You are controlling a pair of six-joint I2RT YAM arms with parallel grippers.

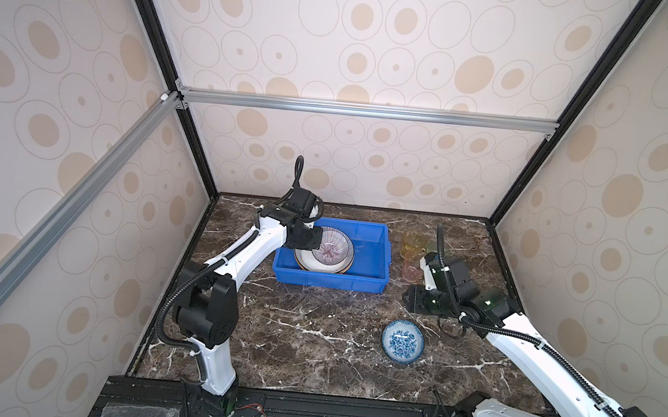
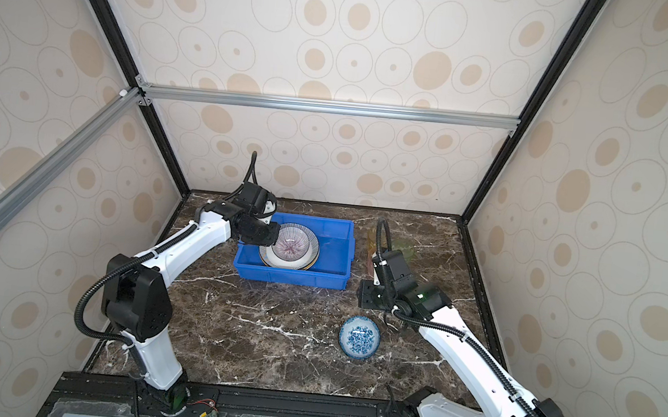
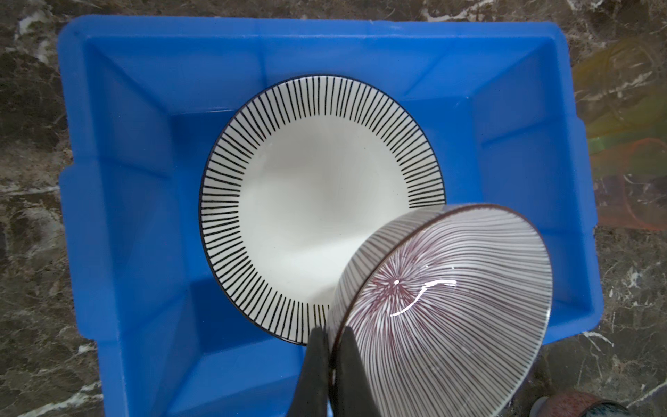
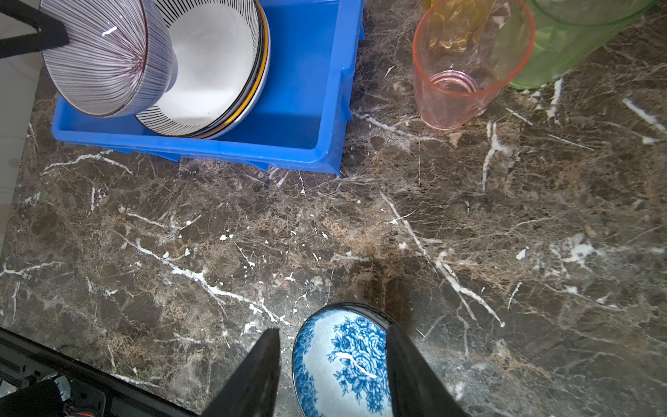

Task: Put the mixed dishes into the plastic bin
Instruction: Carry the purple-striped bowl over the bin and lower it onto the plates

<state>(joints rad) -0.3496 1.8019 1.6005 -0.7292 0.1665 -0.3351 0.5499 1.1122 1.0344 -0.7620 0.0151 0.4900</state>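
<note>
My left gripper (image 3: pixel 332 332) is shut on the rim of the purple-rayed bowl (image 3: pixel 451 296), holding it tilted over the blue plastic bin (image 3: pixel 144 108). Below it in the bin lies a stack of plates, a striped-rim plate (image 3: pixel 306 195) on top. In both top views the bowl (image 1: pixel 335 246) (image 2: pixel 293 242) hangs over the bin's left half. My right gripper (image 4: pixel 334 330) stands open above the table, with the blue floral bowl (image 4: pixel 346 364) showing between its fingers, untouched. That bowl (image 1: pixel 402 341) rests on the table in front of the right gripper (image 1: pixel 407 298).
To the right of the bin (image 1: pixel 329 281) stand three tumblers: pink (image 4: pixel 465 65), yellow (image 4: pixel 454 21) and green (image 4: pixel 563 43). The right third of the bin floor (image 4: pixel 296 101) is bare. Patterned walls and a black frame enclose the dark marble table (image 1: pixel 310 353).
</note>
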